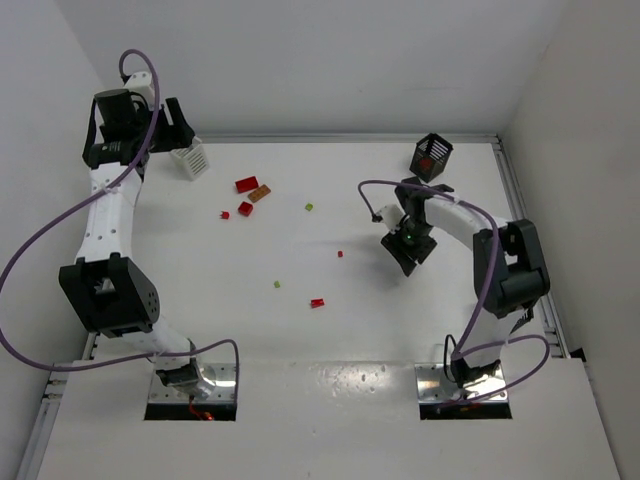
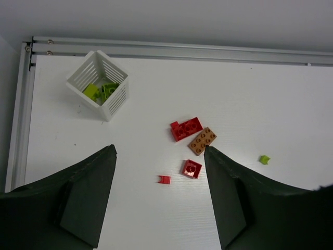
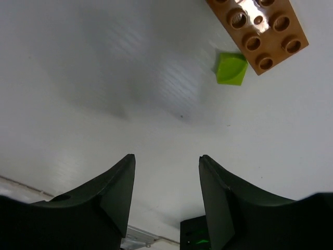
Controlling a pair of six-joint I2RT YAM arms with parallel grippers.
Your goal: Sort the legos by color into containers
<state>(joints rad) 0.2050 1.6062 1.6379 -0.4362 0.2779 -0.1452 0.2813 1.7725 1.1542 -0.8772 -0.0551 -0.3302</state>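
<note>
A slatted square white plastic basket [image 2: 115, 102] holds yellow-green bricks [image 2: 102, 91].

A white table [image 1: 330, 330] is edged by aluminium rails [image 1: 350, 138], with white walls [image 1: 300, 60] behind.

**brickbot_dan:** Where's the open room on this surface [image 1: 330, 340]?

**yam_fan:** Near half is wide open. Only a red piece [image 1: 317, 302], a yellow-green bit [image 1: 277, 284] and a red speck [image 1: 340, 254] lie flat mid-way, well apart.

**brickbot_dan:** Far left?

**yam_fan:** Tighter. The white basket [image 2: 99, 83] stands upright near the far rail [image 2: 182, 49]. To its right a red plate [image 2: 186, 128] lies just beside an orange-brown brick [image 2: 203, 141] — there's a bare lane between basket and cluster.

**brickbot_dan:** Right side?

**yam_fan:** The black basket [image 1: 431, 156] blocks the far corner. Under the right pincer [image 3: 166, 159] the surface is bare — a brown studded brick [image 3: 257, 28] and a green wedge [image 3: 231, 69] sit just ahead.
</note>
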